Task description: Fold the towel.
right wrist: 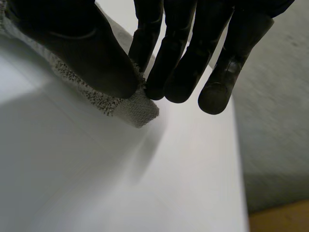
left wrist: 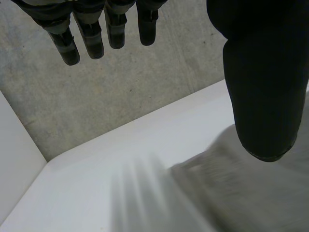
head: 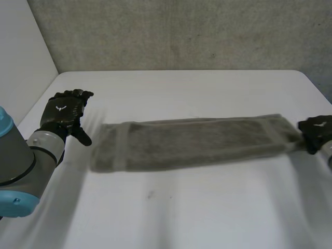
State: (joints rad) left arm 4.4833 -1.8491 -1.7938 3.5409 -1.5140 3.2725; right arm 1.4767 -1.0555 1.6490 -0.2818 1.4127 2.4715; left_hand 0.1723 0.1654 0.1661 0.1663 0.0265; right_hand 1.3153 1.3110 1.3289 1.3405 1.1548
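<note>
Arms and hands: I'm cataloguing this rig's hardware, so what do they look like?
The left arm is a thick grey cylinder with a light-blue cap. The left hand and right hand are black, with rounded fingers and a thick thumb. Each back carries a small white mark.

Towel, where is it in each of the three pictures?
Head view: towel stretched across the white table, right hand pinching one end.
Left wrist view: its end by the open left hand, at the thumb tip.
Right wrist view: its corner pinched between thumb and fingers.
Shared landmark: the white table.
</note>
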